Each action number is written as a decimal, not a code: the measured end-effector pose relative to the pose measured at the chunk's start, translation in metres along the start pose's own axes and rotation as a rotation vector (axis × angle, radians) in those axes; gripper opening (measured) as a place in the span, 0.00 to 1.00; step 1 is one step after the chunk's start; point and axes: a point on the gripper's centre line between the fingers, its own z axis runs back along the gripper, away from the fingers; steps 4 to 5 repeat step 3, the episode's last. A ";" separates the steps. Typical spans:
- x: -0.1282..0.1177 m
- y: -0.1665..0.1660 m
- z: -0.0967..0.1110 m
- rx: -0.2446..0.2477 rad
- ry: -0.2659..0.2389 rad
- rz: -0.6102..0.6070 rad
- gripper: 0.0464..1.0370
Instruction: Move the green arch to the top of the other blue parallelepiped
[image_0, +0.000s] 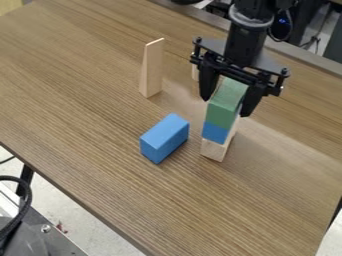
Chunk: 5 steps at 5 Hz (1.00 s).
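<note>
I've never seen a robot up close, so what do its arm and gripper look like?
The arm is black, with a grey ring and a dark cable looping beside it. The gripper is black too, with a wide plate and two tapering fingers.

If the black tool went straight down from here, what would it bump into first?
Most likely the green block right beneath the tool, seemingly stacked on a blue one. Depth is unclear, so tool and green block may already touch.
</note>
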 end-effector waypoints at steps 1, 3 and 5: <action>0.000 0.000 0.000 0.021 -0.007 -0.016 0.96; 0.000 0.002 0.005 0.027 -0.018 -0.045 0.96; 0.000 0.002 0.005 0.027 -0.018 -0.045 0.96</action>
